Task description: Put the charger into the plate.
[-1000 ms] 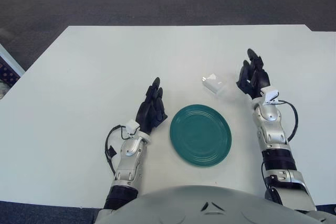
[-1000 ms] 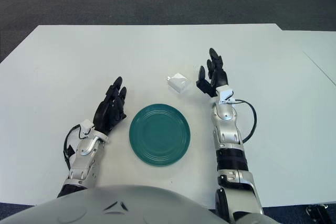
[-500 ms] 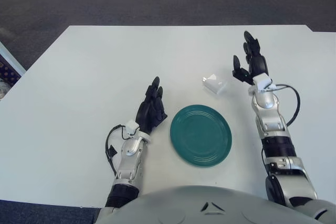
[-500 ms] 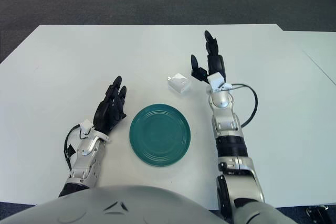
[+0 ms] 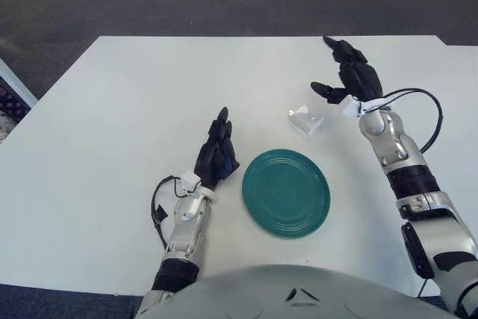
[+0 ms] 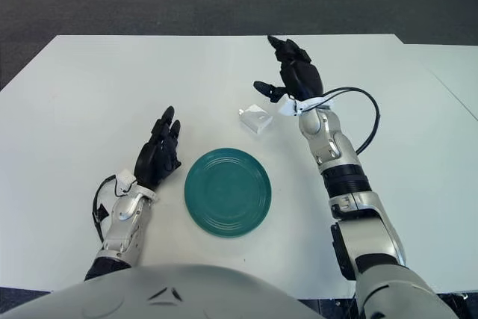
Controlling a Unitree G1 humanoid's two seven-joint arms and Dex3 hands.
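- The charger (image 5: 307, 119), a small white block, lies on the white worktop (image 5: 112, 110) just beyond the far-right rim of the plate (image 5: 285, 193), towards the far edge and apart from the plate.
- The green plate sits near the worktop's near edge, about midway between the two arms, and holds nothing.
- The right robot hand (image 5: 348, 76) hangs above the worktop just to the right of and beyond the charger, fingers spread and holding nothing; it does not touch the charger.
- The left robot hand (image 5: 216, 156) rests idle to the left of the plate, fingers straight and relaxed, empty.
- Judged from this, the task is at its start: the charger is not yet grasped.
- What is left appears to be closing the right robot hand on the charger, lifting it, carrying it towards the near edge and releasing it inside the plate.
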